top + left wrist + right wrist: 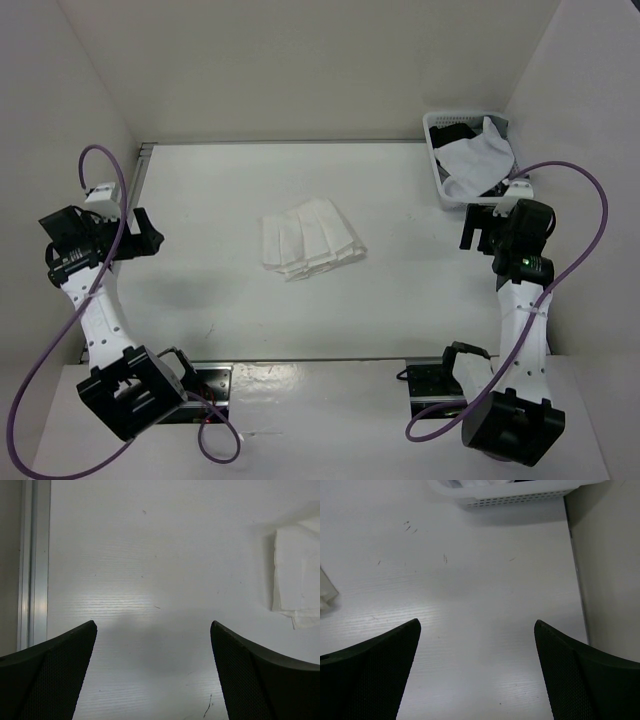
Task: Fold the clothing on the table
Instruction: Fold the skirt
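The clothing (311, 240), a white pleated garment, lies folded into a compact stack near the middle of the table (220, 200). Its edge shows at the right of the left wrist view (297, 575) and a corner at the left of the right wrist view (326, 596). My left gripper (148, 232) hovers at the table's left side, open and holding nothing, well apart from the clothing. My right gripper (478, 228) hangs at the right side, also open with nothing in it. In each wrist view only bare table lies between the gripper fingers (60, 670) (375, 672).
A white slotted basket (437, 165) with white cloth (475, 155) and dark garments stands at the back right corner, just behind the right gripper; its wall shows in the right wrist view (520, 497). A metal rail (35, 560) runs along the table's left edge. White walls enclose the table.
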Controlling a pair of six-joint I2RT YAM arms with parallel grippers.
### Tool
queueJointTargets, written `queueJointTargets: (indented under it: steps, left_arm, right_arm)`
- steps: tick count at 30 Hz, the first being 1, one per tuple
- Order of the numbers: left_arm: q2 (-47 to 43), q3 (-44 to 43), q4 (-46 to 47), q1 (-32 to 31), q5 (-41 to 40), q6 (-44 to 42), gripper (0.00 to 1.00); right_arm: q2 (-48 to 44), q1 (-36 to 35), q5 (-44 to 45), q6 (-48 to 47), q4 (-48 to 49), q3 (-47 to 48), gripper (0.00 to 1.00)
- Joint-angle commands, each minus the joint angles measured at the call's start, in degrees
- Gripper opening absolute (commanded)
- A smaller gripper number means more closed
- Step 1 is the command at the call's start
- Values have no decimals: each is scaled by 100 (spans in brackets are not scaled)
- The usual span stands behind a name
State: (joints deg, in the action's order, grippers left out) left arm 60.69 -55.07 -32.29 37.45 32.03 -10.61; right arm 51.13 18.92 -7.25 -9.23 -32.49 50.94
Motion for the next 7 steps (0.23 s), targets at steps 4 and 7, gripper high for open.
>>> queueJointTargets:
  steps: [4,7]
  left_arm:
    - [-4,14,162,25,137,-134,100]
    - [-4,14,162,25,137,-187,100]
  right_arm:
    - [-95,33,83,80,357,-49,98]
    - [-95,33,83,80,357,-49,98]
